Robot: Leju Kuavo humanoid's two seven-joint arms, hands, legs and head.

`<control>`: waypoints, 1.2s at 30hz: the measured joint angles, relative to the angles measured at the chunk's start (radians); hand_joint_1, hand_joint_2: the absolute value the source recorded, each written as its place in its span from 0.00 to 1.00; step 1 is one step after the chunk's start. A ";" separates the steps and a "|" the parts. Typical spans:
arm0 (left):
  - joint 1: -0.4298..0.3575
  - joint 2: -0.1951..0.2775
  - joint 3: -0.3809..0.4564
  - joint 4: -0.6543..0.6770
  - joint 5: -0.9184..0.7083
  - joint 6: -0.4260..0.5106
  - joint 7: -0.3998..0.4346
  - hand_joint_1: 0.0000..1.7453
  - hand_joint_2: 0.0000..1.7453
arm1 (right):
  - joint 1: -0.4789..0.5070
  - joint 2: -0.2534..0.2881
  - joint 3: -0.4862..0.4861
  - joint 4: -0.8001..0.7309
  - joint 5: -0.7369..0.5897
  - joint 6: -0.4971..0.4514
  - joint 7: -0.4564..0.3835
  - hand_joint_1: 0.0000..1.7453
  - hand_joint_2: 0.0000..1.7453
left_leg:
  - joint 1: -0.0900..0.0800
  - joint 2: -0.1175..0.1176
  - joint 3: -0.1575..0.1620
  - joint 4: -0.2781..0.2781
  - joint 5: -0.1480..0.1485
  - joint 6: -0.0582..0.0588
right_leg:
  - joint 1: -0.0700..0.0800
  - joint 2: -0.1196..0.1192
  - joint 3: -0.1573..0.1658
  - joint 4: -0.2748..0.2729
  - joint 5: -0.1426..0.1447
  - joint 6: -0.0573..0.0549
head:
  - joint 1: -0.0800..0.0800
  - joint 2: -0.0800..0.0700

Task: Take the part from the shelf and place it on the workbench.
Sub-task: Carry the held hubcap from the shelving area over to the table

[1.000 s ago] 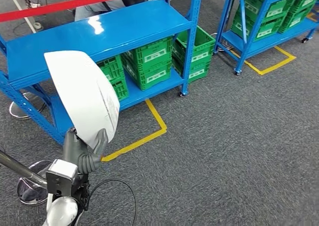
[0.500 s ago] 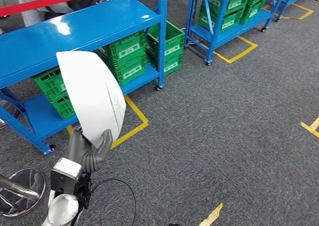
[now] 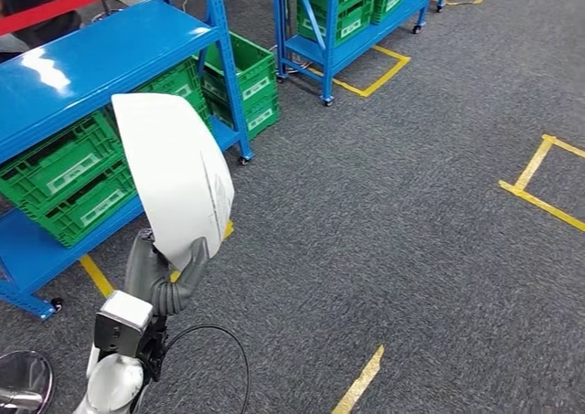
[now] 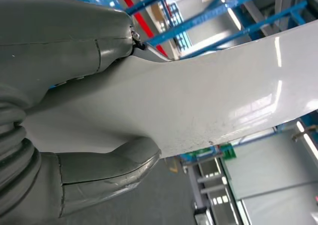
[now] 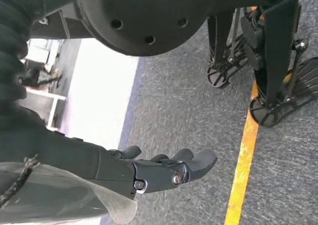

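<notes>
Your left hand (image 3: 164, 281) pinches the white part (image 3: 175, 176) by its lower edge, fingers (image 4: 112, 168) clamped, holding it upright clear of the shelf (image 3: 103, 58) for carrying. Right hand (image 5: 165, 170) hangs empty, fingers spread.

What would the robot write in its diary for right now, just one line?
left hand: holds white part upright | right hand: holds nothing, fingers out straight | nearby: blue shelf with green crates | workbench: not visible
</notes>
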 joint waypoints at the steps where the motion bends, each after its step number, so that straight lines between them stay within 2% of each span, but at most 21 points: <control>1: 0.000 0.000 0.000 0.001 0.000 -0.002 0.000 1.00 1.00 | 0.001 0.001 0.000 -0.002 0.000 0.000 0.000 0.00 1.00 | 0.000 -0.002 0.009 -0.022 0.026 0.004 | 0.002 0.014 0.000 0.002 0.000 0.000 | 0.000 0.000; 4: -0.003 0.001 0.001 0.001 -0.006 -0.007 0.001 1.00 1.00 | 0.000 0.008 0.000 -0.013 0.000 0.000 0.000 0.00 1.00 | 0.001 -0.053 0.085 -0.204 0.131 0.019 | 0.005 0.055 -0.004 0.012 0.001 0.003 | 0.001 0.000; 6: -0.005 0.001 0.001 0.001 -0.010 -0.008 0.003 1.00 1.00 | -0.001 0.014 0.000 -0.022 0.000 0.000 0.000 0.00 1.00 | 0.001 -0.081 0.103 -0.260 0.142 0.023 | 0.003 0.075 -0.019 0.019 0.005 0.013 | 0.000 0.000; 8: -0.008 0.000 0.002 0.001 -0.010 -0.009 0.004 1.00 1.00 | 0.002 0.016 0.000 -0.028 0.001 0.001 -0.001 0.00 1.00 | 0.001 -0.067 0.102 -0.272 0.142 0.027 | -0.001 0.089 -0.034 0.019 0.011 0.026 | -0.001 0.000; 10: -0.010 -0.002 0.004 0.001 -0.011 -0.011 0.004 1.00 1.00 | 0.006 0.020 0.000 -0.034 0.003 0.002 0.000 0.00 1.00 | 0.004 -0.044 0.102 -0.279 0.150 0.036 | 0.001 0.054 -0.055 0.045 -0.006 0.036 | 0.002 0.000; 12: -0.009 -0.002 0.006 0.001 -0.011 -0.016 0.005 1.00 1.00 | 0.003 0.024 0.000 -0.042 0.001 0.007 0.001 0.00 1.00 | 0.005 -0.017 0.100 -0.283 0.154 0.041 | 0.002 -0.003 -0.107 0.150 -0.064 0.044 | 0.007 0.000; 14: -0.006 -0.002 0.009 0.001 -0.014 -0.023 0.005 1.00 1.00 | 0.001 0.030 0.000 -0.053 -0.004 0.014 0.000 0.00 1.00 | 0.003 0.012 0.097 -0.282 0.154 0.042 | -0.002 -0.024 -0.168 0.280 -0.116 0.051 | 0.009 0.000; 15: -0.005 -0.002 0.010 0.001 -0.017 -0.027 0.005 1.00 1.00 | 0.002 0.033 0.000 -0.059 -0.006 0.016 0.001 0.00 1.00 | 0.002 0.026 0.096 -0.282 0.154 0.042 | -0.004 -0.026 -0.178 0.307 -0.119 0.054 | 0.009 0.000; 16: -0.005 -0.002 0.010 0.001 -0.019 -0.029 0.005 1.00 1.00 | 0.003 0.036 0.000 -0.065 -0.006 0.018 0.001 0.00 1.00 | 0.002 0.039 0.096 -0.282 0.154 0.042 | -0.005 -0.030 -0.167 0.294 -0.104 0.055 | 0.009 0.000; 18: -0.005 -0.002 0.011 0.001 -0.023 -0.032 0.002 1.00 1.00 | 0.005 0.041 0.000 -0.076 -0.005 0.021 0.002 0.00 1.00 | 0.002 0.063 0.100 -0.282 0.152 0.038 | -0.005 -0.055 -0.090 0.164 -0.045 0.053 | 0.009 0.000; 20: -0.003 -0.002 0.013 -0.003 -0.027 -0.031 -0.008 1.00 1.00 | 0.002 0.047 0.000 -0.085 -0.003 0.023 0.002 0.00 1.00 | -0.003 0.082 0.102 -0.281 0.148 0.030 | 0.002 -0.090 -0.019 0.044 -0.013 0.042 | 0.008 0.000; 21: -0.001 -0.002 0.013 -0.005 -0.029 -0.031 -0.012 1.00 1.00 | 0.002 0.050 0.000 -0.088 -0.002 0.024 0.002 0.00 1.00 | -0.006 0.090 0.103 -0.280 0.147 0.025 | 0.006 -0.098 -0.006 0.020 -0.011 0.035 | 0.008 0.000; 23: 0.002 -0.002 0.013 -0.007 -0.030 -0.030 -0.017 1.00 1.00 | 0.003 0.052 -0.001 -0.094 -0.002 0.025 0.001 0.00 1.00 | -0.007 0.106 0.105 -0.281 0.147 0.015 | 0.009 -0.083 -0.007 0.017 -0.010 0.020 | 0.008 0.000; 24: 0.002 -0.002 0.014 -0.008 -0.031 -0.030 -0.019 1.00 1.00 | 0.005 0.054 -0.001 -0.097 -0.002 0.025 0.001 0.00 1.00 | -0.006 0.099 0.105 -0.277 0.141 0.009 | 0.007 -0.073 -0.009 0.015 -0.007 0.014 | 0.008 0.000; 26: 0.004 -0.002 0.014 -0.010 -0.031 -0.029 -0.020 1.00 1.00 | 0.006 0.056 -0.001 -0.101 -0.002 0.024 0.000 0.00 1.00 | -0.002 0.054 0.087 -0.226 0.100 -0.001 | 0.003 -0.054 -0.009 0.009 -0.001 0.002 | 0.006 0.000; 28: 0.010 -0.001 0.014 -0.011 -0.031 -0.029 -0.021 1.00 1.00 | 0.004 0.059 -0.001 -0.105 -0.002 0.024 0.001 0.00 1.00 | 0.000 0.009 0.033 -0.098 0.031 -0.004 | 0.003 -0.033 -0.011 0.009 0.002 -0.005 | 0.005 0.000; 30: 0.017 0.000 0.014 -0.011 -0.031 -0.029 -0.021 1.00 1.00 | 0.005 0.062 -0.001 -0.107 -0.002 0.025 0.001 0.00 1.00 | 0.000 0.000 -0.014 0.008 -0.001 -0.003 | 0.006 -0.007 -0.012 0.009 0.003 -0.008 | 0.005 0.000; 31: 0.018 0.000 0.014 -0.011 -0.031 -0.029 -0.021 1.00 1.00 | 0.005 0.063 -0.001 -0.107 -0.002 0.025 0.001 0.00 1.00 | 0.000 -0.001 -0.016 0.011 0.012 -0.001 | 0.007 0.007 -0.012 0.011 0.004 -0.008 | 0.005 0.000; 33: 0.019 0.001 0.014 -0.011 -0.031 -0.029 -0.021 1.00 1.00 | 0.006 0.065 -0.001 -0.109 -0.002 0.025 0.001 0.00 1.00 | 0.000 -0.020 0.031 -0.096 0.086 0.006 | 0.007 0.036 -0.012 0.015 0.005 -0.007 | 0.005 0.000; 35: 0.020 0.001 0.014 -0.012 -0.031 -0.029 -0.021 1.00 1.00 | 0.004 0.067 -0.001 -0.110 -0.002 0.025 0.001 0.00 1.00 | 0.004 -0.072 0.083 -0.220 0.137 0.011 | 0.007 0.061 -0.020 0.025 0.005 0.000 | 0.005 0.000; 36: 0.021 0.001 0.014 -0.013 -0.031 -0.029 -0.022 1.00 1.00 | 0.004 0.067 -0.001 -0.111 -0.002 0.025 0.001 0.00 1.00 | 0.004 -0.093 0.094 -0.252 0.144 0.013 | 0.005 0.072 -0.027 0.028 0.007 0.006 | 0.006 0.000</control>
